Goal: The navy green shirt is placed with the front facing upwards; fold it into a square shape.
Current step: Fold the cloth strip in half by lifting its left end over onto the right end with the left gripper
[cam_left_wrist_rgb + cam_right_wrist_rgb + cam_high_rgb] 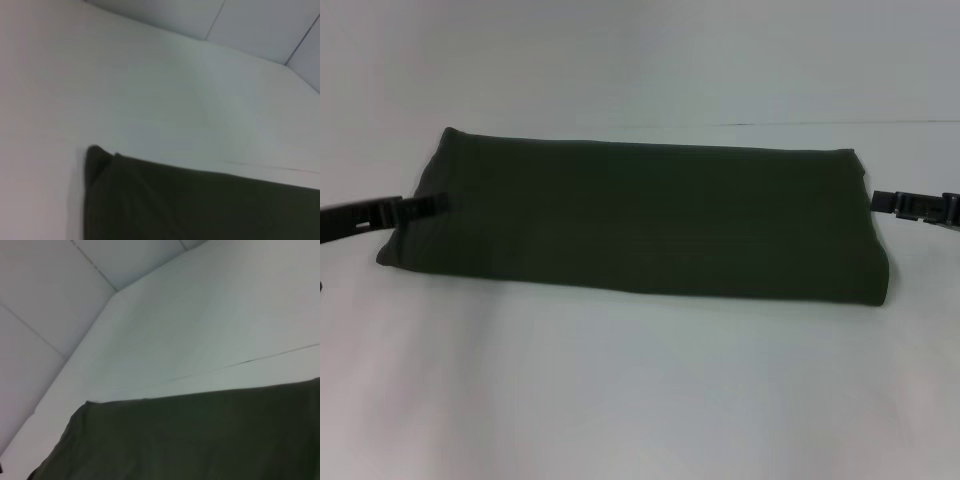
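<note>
- The shirt (640,225) lies folded into a long dark green band across the surface (640,390); no lettering shows on the side facing up; it sits between the two end effectors.
- The left end effector (420,208) reaches in low from the left edge of the head view, its tip touching or overlapping the shirt's near-left end; whether it is spread or pressed together cannot be told.
- The right end effector (900,205) comes in from the right edge, its tip just beside the shirt's right end, a narrow gap apart; its state cannot be told either.
- The surface is plain white and matte; a thin dark seam (880,124) runs across it beyond the right end effector.
- In the left wrist view a shirt corner (97,160) lies on the white surface (125,90); pale wall panels (260,25) rise behind it.
- The right wrist view shows the shirt's edge (200,440) against the surface (225,315), with panelled wall (50,280) at the far side.
</note>
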{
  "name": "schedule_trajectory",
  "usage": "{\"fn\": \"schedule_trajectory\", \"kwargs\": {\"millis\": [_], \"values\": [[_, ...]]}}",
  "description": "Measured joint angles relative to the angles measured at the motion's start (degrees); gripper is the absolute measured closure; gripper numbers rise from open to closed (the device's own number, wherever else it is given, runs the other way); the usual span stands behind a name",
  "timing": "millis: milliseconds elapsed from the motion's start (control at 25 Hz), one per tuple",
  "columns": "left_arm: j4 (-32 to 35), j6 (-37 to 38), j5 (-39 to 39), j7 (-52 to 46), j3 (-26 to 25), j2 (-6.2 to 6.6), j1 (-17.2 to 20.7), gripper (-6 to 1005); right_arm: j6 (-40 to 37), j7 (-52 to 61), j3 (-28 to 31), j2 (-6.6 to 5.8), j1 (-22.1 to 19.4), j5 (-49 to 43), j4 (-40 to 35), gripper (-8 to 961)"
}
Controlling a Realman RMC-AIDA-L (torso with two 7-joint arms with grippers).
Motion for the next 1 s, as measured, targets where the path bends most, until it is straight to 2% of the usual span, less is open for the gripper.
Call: {"fn": "schedule_trajectory", "kwargs": {"millis": [200,440,520,640,760,920,1000], "values": [[-0.24,4.16,-0.68,-1.17,-1.39,0.01,0.83,262,-1.54,-0.54,-1.88,-0.53,0.17,-0.01,-0.1,232],[-1.37,5.17,-0.78,-3.42,-3.51,0.19,1.51,261,-1.65,-0.59,-2.02,-0.71,0.23,-0.01,-0.14,231],[-1.73,5.32,-0.78,-5.03,-4.08,0.57,1.55,260,-1.64,-0.39,-2.04,-0.93,0.31,-0.01,-0.14,230],[-4.25,5.6,-0.75,-7.74,-4.21,2.01,0.97,259,-1.77,-0.2,-2.63,-1.12,0.72,0.0,-0.14,230],[-7.1,5.16,-0.75,-9.93,-4.53,2.93,0.43,256,-2.07,0.63,-5.05,-1.44,1.3,0.0,-0.14,229],[-7.84,3.74,-0.13,-12.82,-4.69,3.05,0.24,246,-3.83,1.06,-7.57,-2.26,2.35,0.0,-0.14,229],[-7.98,2.81,0.65,-14.32,-4.58,3.06,0.13,204,-4.65,1.07,-7.81,-2.62,2.87,0.0,-0.14,229]]}}
